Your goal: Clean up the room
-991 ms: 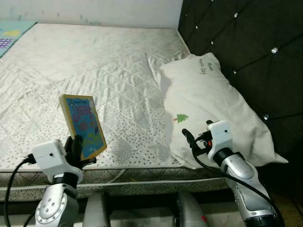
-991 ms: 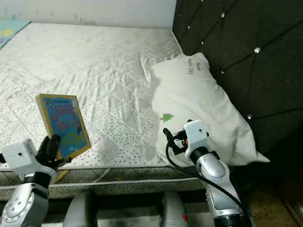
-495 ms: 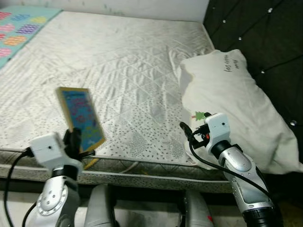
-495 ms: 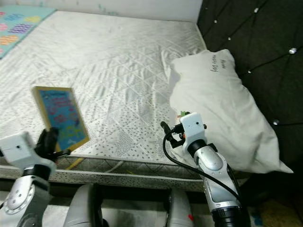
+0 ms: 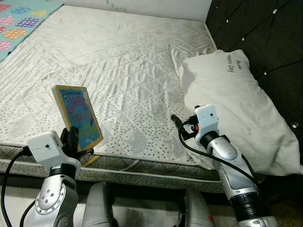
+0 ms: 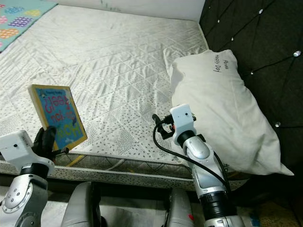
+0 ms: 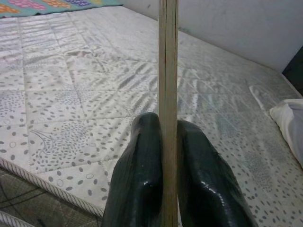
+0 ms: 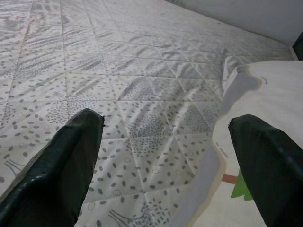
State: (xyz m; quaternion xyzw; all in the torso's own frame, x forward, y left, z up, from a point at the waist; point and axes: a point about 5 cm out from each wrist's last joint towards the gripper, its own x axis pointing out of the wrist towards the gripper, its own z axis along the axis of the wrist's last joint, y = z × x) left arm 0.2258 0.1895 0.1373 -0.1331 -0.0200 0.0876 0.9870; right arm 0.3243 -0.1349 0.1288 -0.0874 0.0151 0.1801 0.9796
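The left gripper (image 7: 168,156) pinches a thin, hard-covered picture book (image 5: 77,117) upright over the near edge of the quilted white mattress (image 5: 118,66), whose broad middle lies open. The right gripper (image 8: 165,156), fingers spread wide and empty, hovers beside a soft white pillow (image 5: 232,99) against the tufted dark headboard (image 5: 265,33).
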